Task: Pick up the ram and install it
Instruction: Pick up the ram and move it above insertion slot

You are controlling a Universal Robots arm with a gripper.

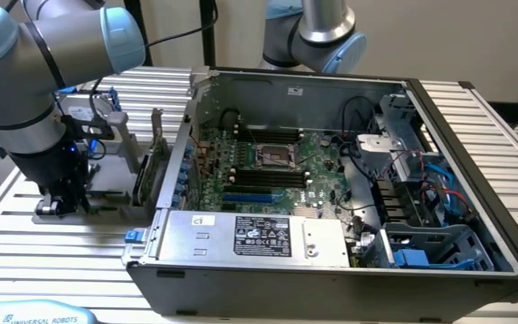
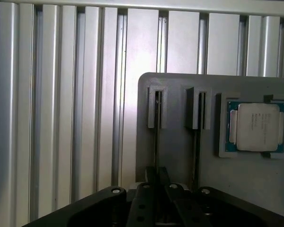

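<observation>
The ram (image 2: 156,142) stands on edge in a slot of the grey holder plate (image 2: 180,161), so I see it as a thin dark line. A second thin stick (image 2: 197,142) stands in the slot beside it. My gripper (image 2: 156,182) is right over the first stick, its two black fingers (image 2: 146,196) closed in against the stick's sides. In the exterior view the gripper (image 1: 61,201) is down on the grey holder (image 1: 106,202), to the left of the open computer case (image 1: 331,270).
A square silver processor chip (image 2: 255,126) lies in a recess of the holder. A green expansion card (image 1: 156,165) stands between holder and case. Inside the case, the motherboard's black slots (image 1: 268,177) lie above and below the processor socket (image 1: 272,156). A second arm (image 1: 318,34) stands behind.
</observation>
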